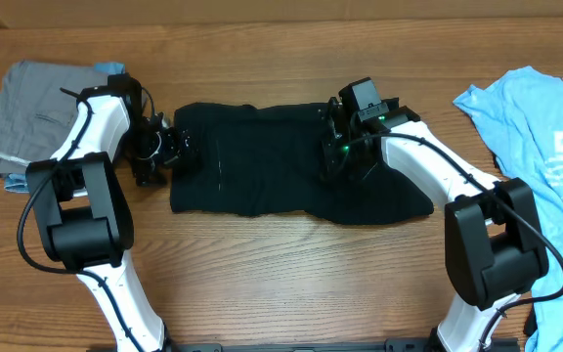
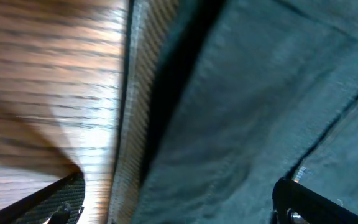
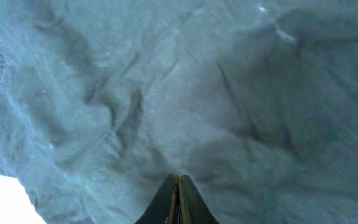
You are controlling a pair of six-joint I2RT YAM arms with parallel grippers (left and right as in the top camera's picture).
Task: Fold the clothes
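While flat, one black shirt [image 1: 262, 161]

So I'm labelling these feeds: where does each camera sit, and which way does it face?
Overhead: above the table, looking straight down at the black shirt; both arms, left gripper and right gripper in view.
Left wrist: on the left arm, looking down at the shirt's edge and wood; own open fingers show.
Right wrist: on the right arm, close over the cloth; own fingers, shut on it, show.
Shared: all see the black shirt.
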